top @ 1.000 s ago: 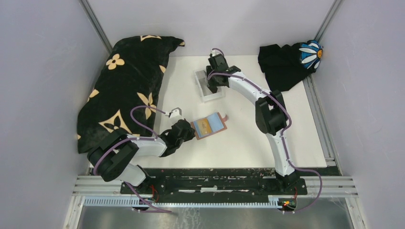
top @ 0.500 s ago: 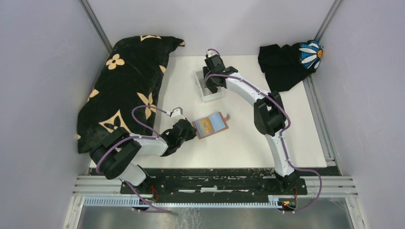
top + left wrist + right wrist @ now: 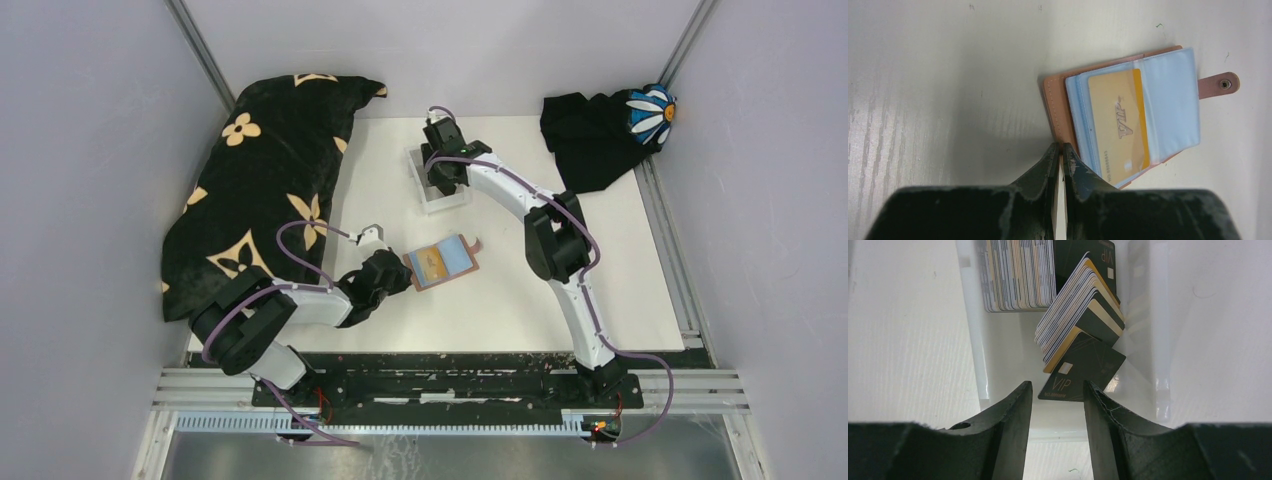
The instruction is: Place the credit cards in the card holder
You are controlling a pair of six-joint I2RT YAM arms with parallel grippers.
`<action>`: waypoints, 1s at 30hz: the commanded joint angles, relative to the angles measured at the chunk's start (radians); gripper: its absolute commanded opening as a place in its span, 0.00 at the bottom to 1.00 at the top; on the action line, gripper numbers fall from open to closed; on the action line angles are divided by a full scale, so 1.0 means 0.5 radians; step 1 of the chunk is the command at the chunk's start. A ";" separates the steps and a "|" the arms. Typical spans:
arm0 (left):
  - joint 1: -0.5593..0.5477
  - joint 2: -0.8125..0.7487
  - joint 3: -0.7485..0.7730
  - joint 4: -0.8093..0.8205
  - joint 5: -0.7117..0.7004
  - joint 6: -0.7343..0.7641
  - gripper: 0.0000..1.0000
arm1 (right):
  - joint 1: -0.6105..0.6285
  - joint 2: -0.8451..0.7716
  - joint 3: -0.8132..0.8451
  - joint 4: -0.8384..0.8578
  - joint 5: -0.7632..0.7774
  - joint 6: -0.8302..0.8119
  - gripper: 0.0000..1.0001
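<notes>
The tan card holder (image 3: 442, 262) lies open at mid-table, and a gold credit card (image 3: 1120, 125) sits in its clear sleeves (image 3: 1170, 110). My left gripper (image 3: 1058, 146) is shut on the near-left edge of the holder's leather cover (image 3: 1055, 105). My right gripper (image 3: 1058, 387) is open just above the white tray (image 3: 970, 330) at the back. Several credit cards (image 3: 1018, 275) stand in that tray. A black VIP card (image 3: 1083, 372) leans out of the stack, its lower edge level with the fingertips and between them, touching neither.
A large black cloth with tan flowers (image 3: 265, 180) covers the left side. A black cloth (image 3: 590, 140) with a blue daisy-print item (image 3: 652, 112) lies at the back right. Grey walls close in the table, and a metal rail (image 3: 450, 385) runs along the front.
My right gripper has shifted a little left over the tray. The left gripper and the card holder have not moved.
</notes>
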 commanded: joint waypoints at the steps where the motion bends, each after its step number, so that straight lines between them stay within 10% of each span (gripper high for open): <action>1: -0.005 0.068 -0.026 -0.178 0.040 0.074 0.14 | 0.001 0.072 0.146 -0.028 0.078 -0.042 0.49; 30: -0.004 0.121 0.010 -0.165 0.049 0.086 0.14 | 0.020 -0.039 0.030 0.039 0.242 -0.137 0.37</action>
